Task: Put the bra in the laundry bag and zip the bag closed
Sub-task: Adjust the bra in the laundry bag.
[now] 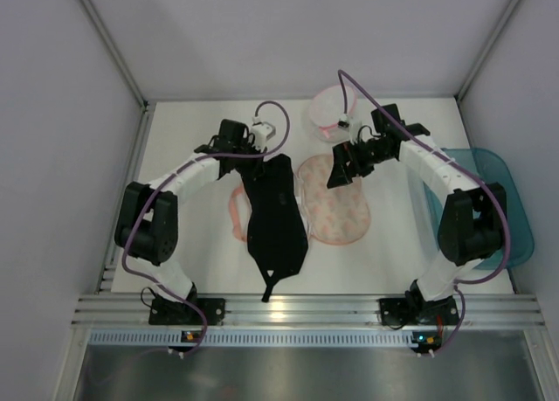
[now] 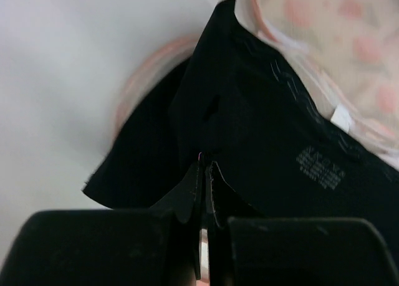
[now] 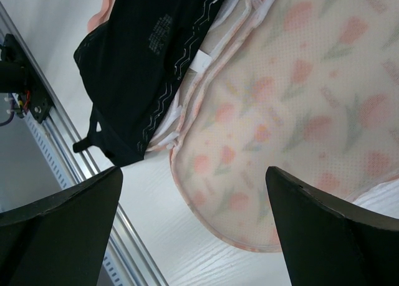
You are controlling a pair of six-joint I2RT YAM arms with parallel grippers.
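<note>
top view, from the near edge outward: a metal rail runs across the bottom of the frame, with both arm bases bolted to it. just above it, on the white table, the bra lies as a long black shape at centre, one thin strap trailing toward the rail. it covers most of the left half of the laundry bag, which lies opened flat. of that half only a pink curve of rim shows at the bra's left side. the right half, cream with orange-pink print, lies bare just right of the bra.

the left gripper is clenched. its wrist view shows two dark fingers pressed together with a fold of the bra's black fabric pinched between them. from above, those fingers are hard to tell apart from the black cloth at the bra's upper end.

the right gripper hangs over the upper part of the bag's bare half, spread wide and holding nothing. in its wrist view only the two fingertips show, cut off at the lower corners, with printed mesh between them. the bra sits at upper left, its pale lettering too small to read.

at the right edge, a teal tub is partly hidden behind the right arm. farthest, at upper centre, a small white pouch with a pink rim is partly covered by the wrist and a purple cable.
</note>
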